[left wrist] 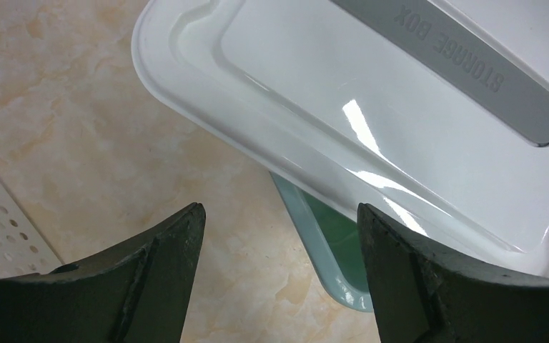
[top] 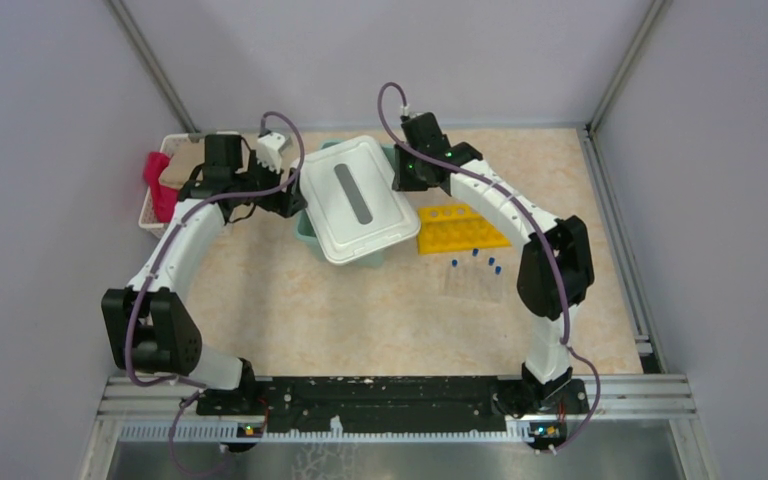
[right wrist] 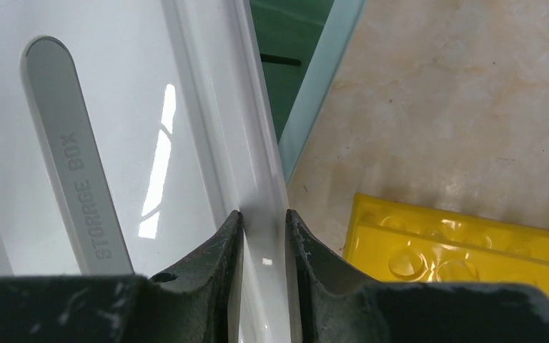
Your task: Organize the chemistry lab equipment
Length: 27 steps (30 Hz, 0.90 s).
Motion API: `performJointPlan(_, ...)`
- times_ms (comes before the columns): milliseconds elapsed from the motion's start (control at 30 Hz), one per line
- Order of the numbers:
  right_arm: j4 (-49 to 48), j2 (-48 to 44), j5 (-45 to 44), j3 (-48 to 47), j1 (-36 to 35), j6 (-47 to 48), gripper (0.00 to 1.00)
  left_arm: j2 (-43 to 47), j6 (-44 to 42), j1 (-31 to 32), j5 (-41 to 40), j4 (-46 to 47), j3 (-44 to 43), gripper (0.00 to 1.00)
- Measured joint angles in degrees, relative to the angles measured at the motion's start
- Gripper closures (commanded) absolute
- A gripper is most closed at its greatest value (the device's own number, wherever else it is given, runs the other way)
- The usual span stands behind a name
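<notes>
The right tool (right wrist: 263, 232) is clamped on the long rim of a white lid (top: 355, 200), one finger (right wrist: 221, 250) pressed on the upper face and the other on the outer side of the rim, with no gap showing between either pad and the plastic. The lid carries a grey strip (right wrist: 71, 157) down its middle, marked STORAGE BOX. It sits askew over a pale green box (top: 305, 232), turned so that the box's corners and part of its open interior show past the lid's edges. In the right wrist view a thin black line (right wrist: 280, 61) lies inside the box; what it belongs to cannot be told. The left tool (left wrist: 280, 214) is spread wide apart and grips nothing. It hangs at the opposite, left edge of the lid, above the rim of the box and the marbled bench (top: 290, 310). Just to the right of the box, near the right tool, a yellow rack (top: 460, 228) with round holes lies flat on the bench, its holes holding nothing. The test tubes (top: 475, 268) lie grouped on the bench just in front of the rack, nearer the arm bases; their blue caps are plain, their clear bodies faint. At the far left of the bench, behind the left arm, stands a white perforated basket (top: 148, 215) holding a red cloth (top: 157, 185) and a tan one (top: 175, 170).
</notes>
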State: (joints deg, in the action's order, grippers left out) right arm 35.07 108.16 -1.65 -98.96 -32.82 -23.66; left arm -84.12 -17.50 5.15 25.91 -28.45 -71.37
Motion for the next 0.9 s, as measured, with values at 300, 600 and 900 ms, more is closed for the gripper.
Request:
performJointPlan(300, 2.29, -0.52, -0.24, 0.09, -0.02, -6.16, 1.00, -0.55, 1.44, 0.00, -0.04, 0.35, -2.27, 0.11)
performJointPlan(600, 5.75, -1.77, -0.26, 0.81, -0.20, -11.47, 1.00, -0.63, 2.27, 0.02, 0.00, 0.74, -2.75, 0.08)
performJointPlan(900, 7.04, -4.20, 0.26, 3.78, -0.79, -18.58, 1.00, -1.31, 1.97, 0.22, 0.15, 1.55, -2.73, 0.13)
